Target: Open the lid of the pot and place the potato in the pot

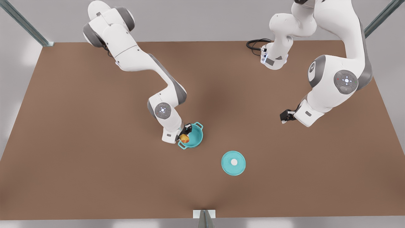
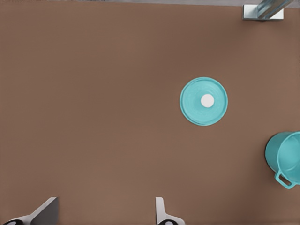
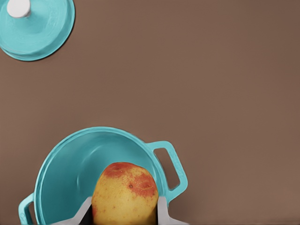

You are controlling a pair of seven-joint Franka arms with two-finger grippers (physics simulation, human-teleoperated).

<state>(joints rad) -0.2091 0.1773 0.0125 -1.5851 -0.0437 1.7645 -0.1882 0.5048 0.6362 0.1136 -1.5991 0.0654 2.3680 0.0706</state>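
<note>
Over the small round teal pot (image 1: 192, 136) w/ two loop handles, the right gripper (image 1: 185, 134) holds the little yellow potato w/ orange-red patches (image 1: 184, 138), fingers clamped on both its sides. In the right wrist view the potato (image 3: 125, 193) hangs above the pot's near rim (image 3: 101, 132), not over the centre of the open teal inside.

Risks, as I judge them:
- Potato sits close to the rim nearest the arm. Let go here and it may clip that edge, then bounce out onto the brown surface (image 1: 79, 152).
- Pot is light-looking; a finger catching the rim or handle (image 3: 169, 166) on the way down could tip or shove it.
- Potato is rounded, held by flat fingers, so it could roll or slip early if the arm jerks.

The flat round teal pot lid w/ white knob (image 1: 233, 162) lies flat on the surface, apart from the pot, toward the front view's right and nearer the camera. No obstacle there.

The left gripper (image 1: 285, 116) waits well away from the pot, farther off than the lid, fingers (image 2: 161, 212) spread wide, nothing between them.

Count: 1 pot, 1 lid, 1 potato, 2 arms, 2 grippers.
</note>
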